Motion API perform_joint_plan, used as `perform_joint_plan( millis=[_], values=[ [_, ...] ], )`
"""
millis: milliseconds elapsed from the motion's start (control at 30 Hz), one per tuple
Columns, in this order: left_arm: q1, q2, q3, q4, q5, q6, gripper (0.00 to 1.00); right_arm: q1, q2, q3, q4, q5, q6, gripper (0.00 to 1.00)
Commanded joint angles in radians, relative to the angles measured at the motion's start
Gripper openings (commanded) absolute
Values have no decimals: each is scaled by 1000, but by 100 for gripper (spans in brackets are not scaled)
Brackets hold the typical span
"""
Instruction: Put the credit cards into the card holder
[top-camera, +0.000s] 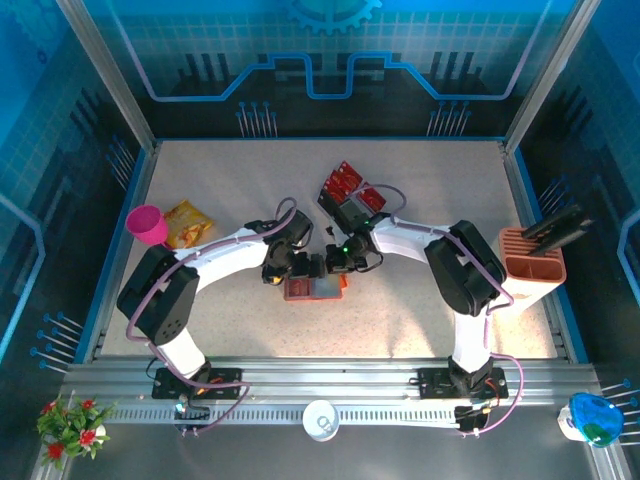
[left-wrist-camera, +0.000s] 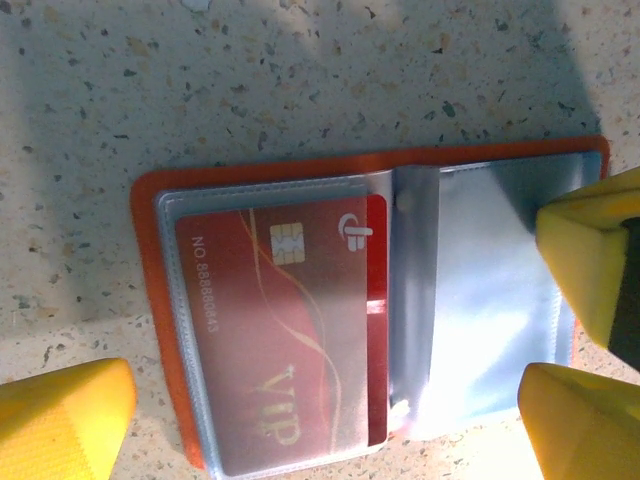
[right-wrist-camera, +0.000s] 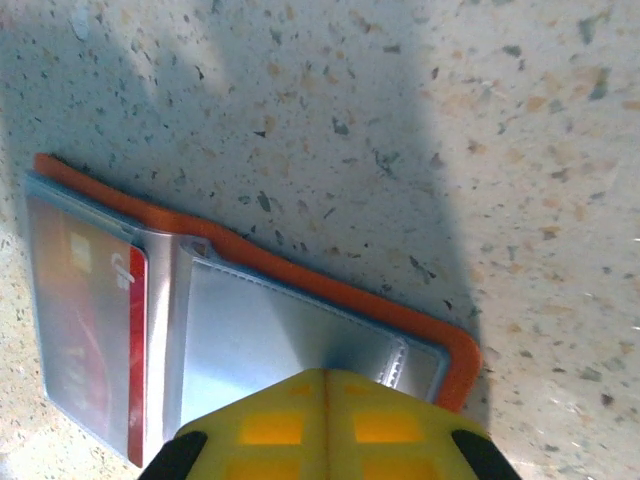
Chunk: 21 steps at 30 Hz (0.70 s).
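Observation:
The card holder (top-camera: 312, 290) lies open on the speckled table between both grippers; it is orange-red with clear grey pockets (left-wrist-camera: 480, 300). One red credit card (left-wrist-camera: 280, 330) marked VIP sits inside its left pocket (right-wrist-camera: 85, 330). More red credit cards (top-camera: 350, 182) lie loose farther back. My left gripper (left-wrist-camera: 325, 440) is open, its yellow fingers (left-wrist-camera: 60, 420) straddling the holder's near edge. The right gripper (right-wrist-camera: 325, 378) is shut, its joined yellow tips resting on the empty right pocket (right-wrist-camera: 270, 340); they also appear at the right of the left wrist view as the right gripper (left-wrist-camera: 590, 250).
A pink cup (top-camera: 148, 224) and a yellow snack bag (top-camera: 188, 222) sit at the left. An orange slotted rack (top-camera: 533, 262) with black items stands at the right edge. A white cup (top-camera: 321, 420) rests on the front rail.

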Motion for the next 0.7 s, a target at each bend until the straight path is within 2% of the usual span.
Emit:
perform_joint_plan(
  millis=[0,467,667],
  values=[
    [-7,23,-22,19,15,18,99,6,27,-14,22,-49,16,6],
    [-7,45,-70,45,-14,33,99,10,40,-45,93,-97,92,6],
    [-7,66,-82,16,-68,30,99,7,37,-40,90,-96,97,6]
  ],
)
